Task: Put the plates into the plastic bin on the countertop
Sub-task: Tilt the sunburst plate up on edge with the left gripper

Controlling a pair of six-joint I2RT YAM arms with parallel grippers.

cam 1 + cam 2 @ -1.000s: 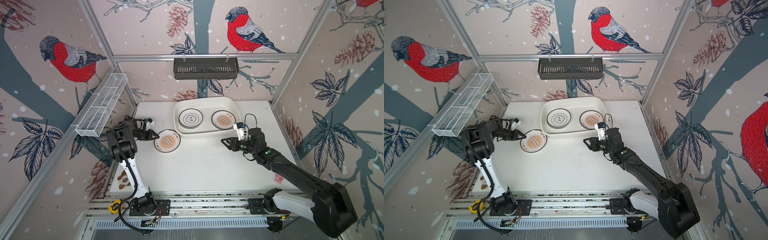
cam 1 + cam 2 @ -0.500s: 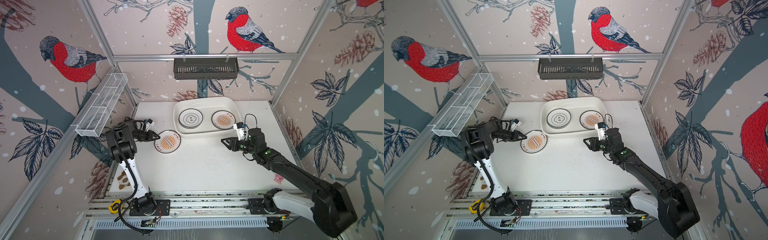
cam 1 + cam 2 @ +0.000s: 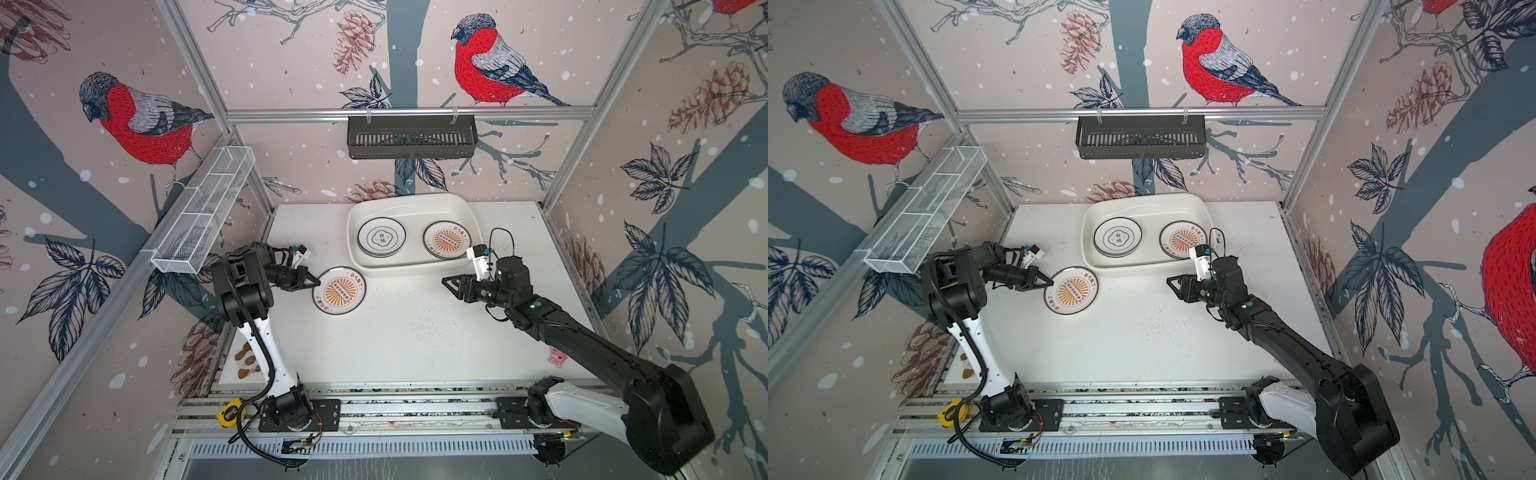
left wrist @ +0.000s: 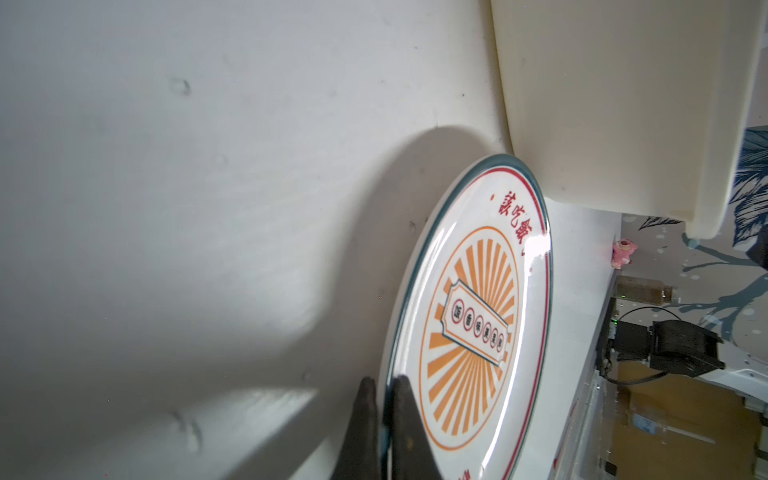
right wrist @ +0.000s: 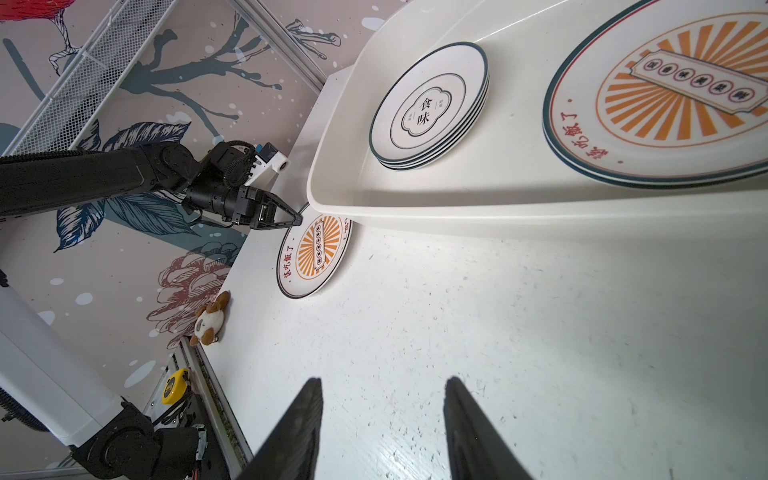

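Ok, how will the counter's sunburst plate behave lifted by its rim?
Probably stiff: the plate looks like hard glazed ware. Likely slippery, given its glare; the left gripper pinches only the rim, so it may pivot.

Both top views are bright and evenly lit, with only soft shadows. In the left wrist view the sunburst plate [image 4: 478,324] casts a broad grey shadow on the counter [image 4: 166,208] beside it, and white glare sits on its rim. In the right wrist view the fingers [image 5: 295,436] look black and slightly unsharp.
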